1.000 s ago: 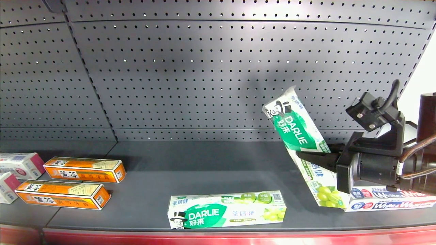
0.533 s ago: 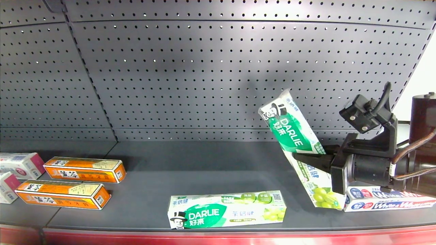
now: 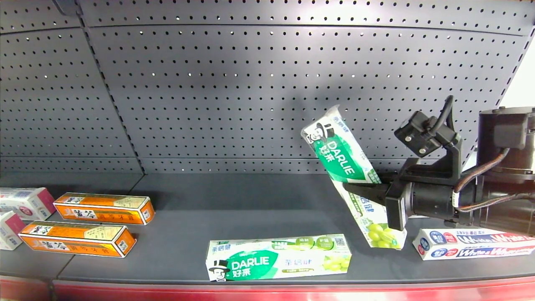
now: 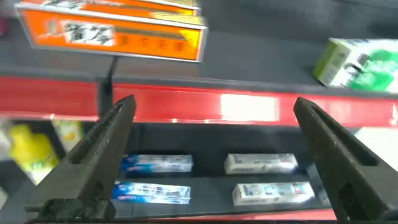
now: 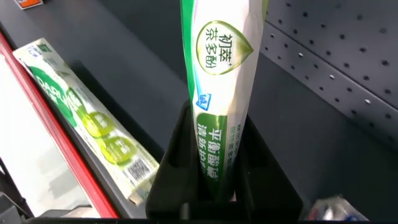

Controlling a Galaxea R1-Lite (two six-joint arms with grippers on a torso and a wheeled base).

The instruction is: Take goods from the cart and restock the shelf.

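Note:
My right gripper [image 3: 363,190] is shut on a green and white toothpaste box [image 3: 347,173], held tilted above the right part of the grey shelf [image 3: 250,209]; its lower corner hangs just over the shelf board. The right wrist view has the same toothpaste box [image 5: 221,81] clamped between the black fingers [image 5: 180,155]. A second green toothpaste box [image 3: 278,257] lies flat at the shelf's front edge, also the green box [image 5: 87,118]. My left gripper [image 4: 214,155] is open, below the shelf's red front lip [image 4: 199,106], with nothing between its fingers.
Two orange boxes [image 3: 104,207] [image 3: 77,238] and white-pink boxes [image 3: 25,202] lie at the shelf's left. A white and blue box [image 3: 472,244] lies at the right front. A perforated grey back panel [image 3: 250,96] closes the rear. A lower shelf holds more boxes [image 4: 258,163].
My right gripper has carried the tilted green toothpaste box leftward, away from the white and blue box.

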